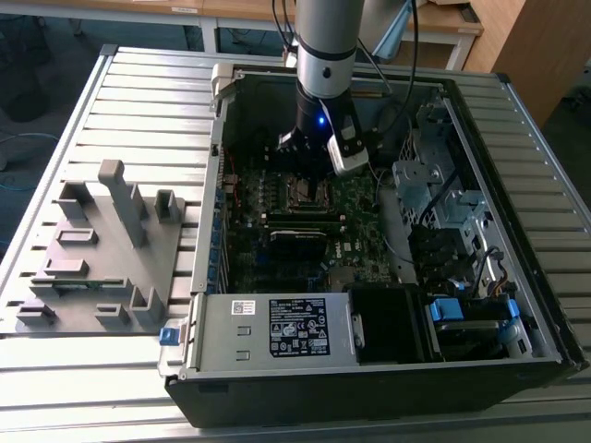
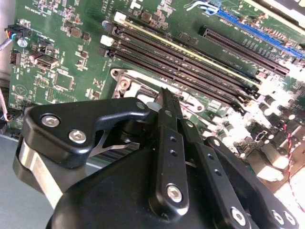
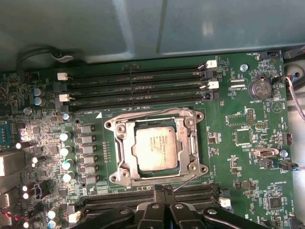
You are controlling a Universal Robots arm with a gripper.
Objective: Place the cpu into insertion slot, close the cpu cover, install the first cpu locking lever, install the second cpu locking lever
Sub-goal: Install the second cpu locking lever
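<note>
The cpu (image 3: 155, 145), silver-grey and square, lies flat in the insertion slot (image 3: 112, 177). The cpu cover (image 3: 125, 143) is down over its edges as a silvery frame. One thin wire lever (image 3: 143, 114) lies along the socket side next to the memory slots. A second wire lever (image 3: 190, 179) slants from the opposite side toward my fingertips (image 3: 155, 192). My gripper (image 3: 164, 190) is at that side with its black fingers together; I cannot tell whether the wire is pinched. In the second wrist view the gripper (image 2: 166, 95) points down at the socket corner (image 2: 125, 82). In the exterior view the gripper (image 1: 309, 157) hangs just above the socket (image 1: 309, 192).
The motherboard sits inside an open computer case (image 1: 517, 360) on a slatted table. Long black memory slots (image 3: 138, 88) run along one side of the socket, more slots (image 3: 143, 200) beside my fingers. Capacitors (image 3: 64, 150) stand nearby. A grey fixture (image 1: 102, 249) lies at the exterior view's left.
</note>
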